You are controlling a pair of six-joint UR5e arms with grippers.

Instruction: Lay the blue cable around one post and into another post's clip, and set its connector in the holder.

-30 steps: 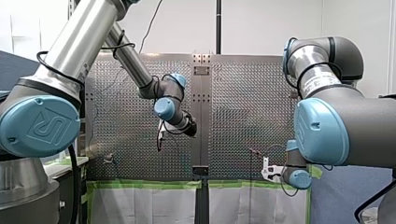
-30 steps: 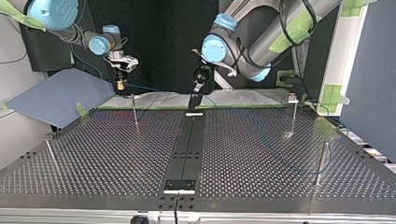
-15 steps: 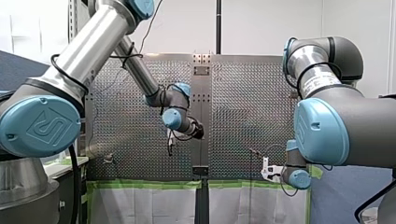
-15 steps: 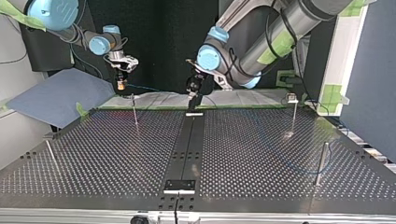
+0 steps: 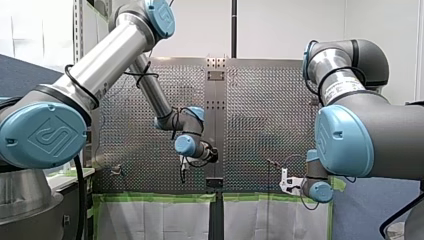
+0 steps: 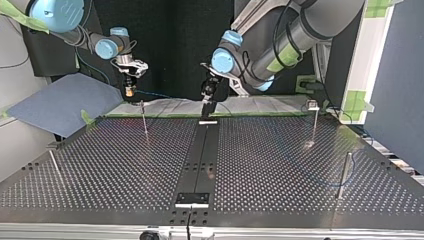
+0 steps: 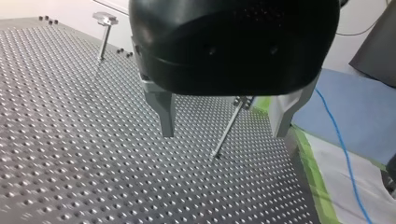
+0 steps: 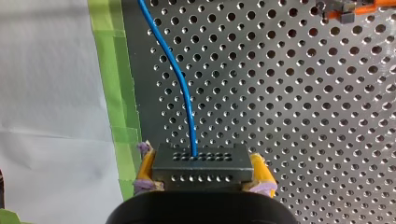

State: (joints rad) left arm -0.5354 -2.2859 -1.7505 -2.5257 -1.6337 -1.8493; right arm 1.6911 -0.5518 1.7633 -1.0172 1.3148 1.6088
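Since 1.0 s earlier, left arm had dropped lower and moved in toward the table's centre strip in the front view; right arm held its place. Connector of the blue cable was clamped between the yellow pads of the right gripper, over the perforated table just beside the green tape, with the cable running off ahead. Left gripper was empty, fingers apart, a thin post standing beyond the gap.

Perforated table, thin posts, green-taped edge
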